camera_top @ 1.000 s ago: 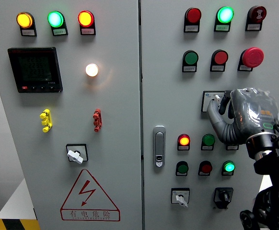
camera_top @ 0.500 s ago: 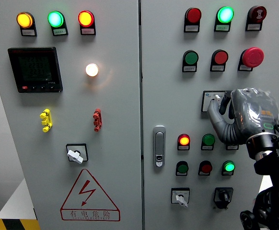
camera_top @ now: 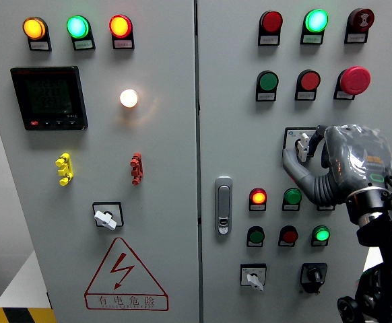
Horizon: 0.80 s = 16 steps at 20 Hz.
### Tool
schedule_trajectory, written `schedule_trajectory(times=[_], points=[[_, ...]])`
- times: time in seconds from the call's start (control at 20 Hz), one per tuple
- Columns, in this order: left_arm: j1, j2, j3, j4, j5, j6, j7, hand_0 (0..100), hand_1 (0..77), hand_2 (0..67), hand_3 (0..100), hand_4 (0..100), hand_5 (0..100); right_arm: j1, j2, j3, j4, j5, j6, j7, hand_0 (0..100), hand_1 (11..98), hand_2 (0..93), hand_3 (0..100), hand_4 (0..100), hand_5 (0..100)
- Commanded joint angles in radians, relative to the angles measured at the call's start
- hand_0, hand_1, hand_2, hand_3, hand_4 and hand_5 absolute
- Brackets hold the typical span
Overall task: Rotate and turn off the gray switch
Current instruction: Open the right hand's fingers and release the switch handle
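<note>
The gray switch [camera_top: 303, 143] sits on a black-edged plate on the right cabinet door, below the green and red push buttons. My right hand [camera_top: 301, 149] is pressed against the panel there. Its thumb curls under the knob from the left and its fingers [camera_top: 319, 134] come over it from the upper right, so it is shut on the knob. Part of the plate is hidden by the hand. The knob's small pale lever shows between thumb and fingers, tilted a little. The left arm does not show.
A red mushroom button [camera_top: 354, 79] is just above the hand. Lit and unlit indicator lamps [camera_top: 257, 196] lie just below it. Lower down are a white rotary switch [camera_top: 252, 277] and a black one [camera_top: 313, 274]. A door latch [camera_top: 223, 205] is on the right door's left edge.
My right thumb has swung down and to the left around the gray switch, and the knob's lever has turned slightly with it. The wrist and arm have stayed in place.
</note>
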State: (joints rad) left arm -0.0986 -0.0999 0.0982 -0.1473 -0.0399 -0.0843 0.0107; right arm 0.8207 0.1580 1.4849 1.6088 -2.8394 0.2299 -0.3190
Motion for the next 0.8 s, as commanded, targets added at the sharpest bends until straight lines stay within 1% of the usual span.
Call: schedule_trajectory(times=[0.0, 0.05, 0.1, 0.25, 0.3, 0.45, 0.5, 0.55, 0.75], points=[[0.000, 0.000, 0.000, 0.000, 0.000, 0.000, 0.000, 34, 0.0, 12.3, 22, 12, 12, 0.000, 0.0000, 0.002, 0.002, 0.000, 0.000, 0.001, 0, 27.0, 61.8, 88, 100, 97], [-0.001, 0.000, 0.000, 0.000, 0.000, 0.000, 0.000, 34, 0.0, 12.3, 22, 12, 12, 0.000, 0.0000, 0.002, 0.005, 0.000, -0.001, 0.001, 0, 27.0, 61.8, 87, 100, 97], [-0.001, 0.000, 0.000, 0.000, 0.000, 0.000, 0.000, 34, 0.0, 12.3, 22, 12, 12, -0.002, 0.0015, 0.002, 0.006, 0.000, -0.001, 0.000, 0, 27.1, 61.9, 87, 100, 97], [-0.001, 0.000, 0.000, 0.000, 0.000, 0.000, 0.000, 34, 0.0, 12.3, 22, 12, 12, -0.005, 0.0015, 0.002, 0.008, -0.002, -0.001, 0.000, 0, 27.0, 61.6, 87, 100, 97], [-0.001, 0.000, 0.000, 0.000, 0.000, 0.000, 0.000, 34, 0.0, 12.3, 22, 12, 12, -0.005, 0.0030, 0.002, 0.010, -0.002, -0.001, 0.000, 0, 27.0, 61.7, 87, 100, 97], [0.000, 0.000, 0.000, 0.000, 0.000, 0.000, 0.000, 35, 0.0, 12.3, 22, 12, 12, -0.009, 0.0031, 0.009, 0.022, -0.005, -0.001, 0.001, 0, 26.7, 61.9, 88, 100, 97], [-0.001, 0.000, 0.000, 0.000, 0.000, 0.000, 0.000, 35, 0.0, 12.3, 22, 12, 12, -0.015, 0.0031, 0.009, 0.031, -0.005, 0.000, 0.001, 0, 26.7, 61.9, 88, 100, 97], [-0.001, 0.000, 0.000, 0.000, 0.000, 0.000, 0.000, 34, 0.0, 12.3, 22, 12, 12, -0.018, 0.0046, 0.011, 0.039, -0.005, 0.000, 0.001, 0, 26.7, 62.0, 88, 100, 97], [-0.001, 0.000, 0.000, 0.000, 0.000, 0.000, 0.000, 34, 0.0, 12.3, 22, 12, 12, -0.054, 0.0046, 0.015, 0.072, -0.005, 0.000, 0.001, 0, 26.8, 62.1, 88, 100, 97]])
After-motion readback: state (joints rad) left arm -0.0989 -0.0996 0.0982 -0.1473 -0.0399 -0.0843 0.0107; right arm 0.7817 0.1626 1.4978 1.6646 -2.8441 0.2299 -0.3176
